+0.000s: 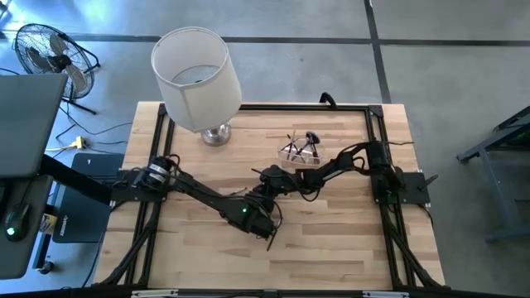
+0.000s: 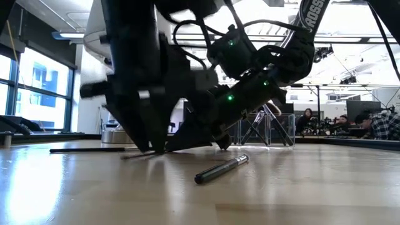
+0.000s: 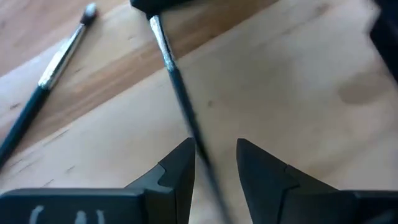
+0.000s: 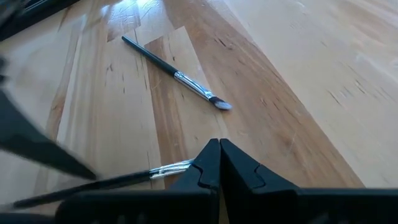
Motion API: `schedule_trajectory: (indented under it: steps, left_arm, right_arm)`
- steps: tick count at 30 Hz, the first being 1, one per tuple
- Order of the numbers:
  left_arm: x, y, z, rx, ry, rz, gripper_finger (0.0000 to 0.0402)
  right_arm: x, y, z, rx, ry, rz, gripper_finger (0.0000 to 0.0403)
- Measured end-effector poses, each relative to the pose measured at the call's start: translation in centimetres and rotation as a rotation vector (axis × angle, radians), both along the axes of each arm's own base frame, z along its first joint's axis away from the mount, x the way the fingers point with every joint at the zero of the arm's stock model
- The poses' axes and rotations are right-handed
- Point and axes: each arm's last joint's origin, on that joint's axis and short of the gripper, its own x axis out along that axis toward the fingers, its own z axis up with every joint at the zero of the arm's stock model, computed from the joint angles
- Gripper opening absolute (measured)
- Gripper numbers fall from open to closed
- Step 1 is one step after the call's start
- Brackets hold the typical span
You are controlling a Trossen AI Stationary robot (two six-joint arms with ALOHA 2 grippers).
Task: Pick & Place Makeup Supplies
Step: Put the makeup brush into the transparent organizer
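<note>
A thin dark makeup brush [image 3: 180, 93] with a silver ferrule runs between both grippers near the table's middle. My right gripper [image 4: 219, 152], also seen in the high view [image 1: 269, 176], is shut on its head end. My left gripper [image 3: 216, 152], seen from above [image 1: 263, 225], is open, one finger on either side of the handle; I cannot tell whether they touch it. A second brush [image 4: 177, 76] lies flat on the wood nearby. A dark pencil [image 2: 222, 169] lies flat nearer the front edge. More supplies stand in a clear cup [image 1: 298, 153]. My right gripper pinches the brush between its two fingertips at the head end, just past the silver ferrule [image 4: 171, 168]. The handle [image 4: 93, 183] sticks out sideways from the fingers toward the left gripper. The fingers hide the bristles, and I cannot tell whether the brush is lifted off the wood.
A table lamp with a white shade [image 1: 197, 74] stands at the far left of the table. The cup sits just beyond the right arm. A long thin brush [image 2: 87, 150] lies on the wood behind the left gripper. Bare wood [image 1: 331, 248] stretches along the near edge.
</note>
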Motion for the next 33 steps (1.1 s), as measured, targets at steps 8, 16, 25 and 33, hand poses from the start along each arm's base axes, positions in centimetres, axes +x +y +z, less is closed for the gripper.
schedule_trajectory:
  steps: [8, 16, 25, 33]
  left_arm:
    - [0.1, -0.3, -1.7, 0.052, 0.039, -0.023, 0.0115]
    - [0.2, -0.7, -2.5, 0.004, 0.062, -0.030, 0.0035]
    - [-0.2, -1.2, -2.6, 0.005, 0.098, -0.073, 0.0008]
    - [-0.8, -2.2, -1.2, 0.054, 0.028, -0.026, 0.0004]
  right_arm:
    - [0.0, 0.0, 0.0, -0.001, 0.002, 0.020, 0.0000]
    - [0.1, 0.0, 0.6, -0.004, -0.030, 0.031, 0.0000]
    - [-0.5, 0.2, 3.3, -0.028, -0.010, 0.092, 0.0001]
    - [-3.9, 0.2, 10.5, -0.137, 0.128, 0.180, 0.0019]
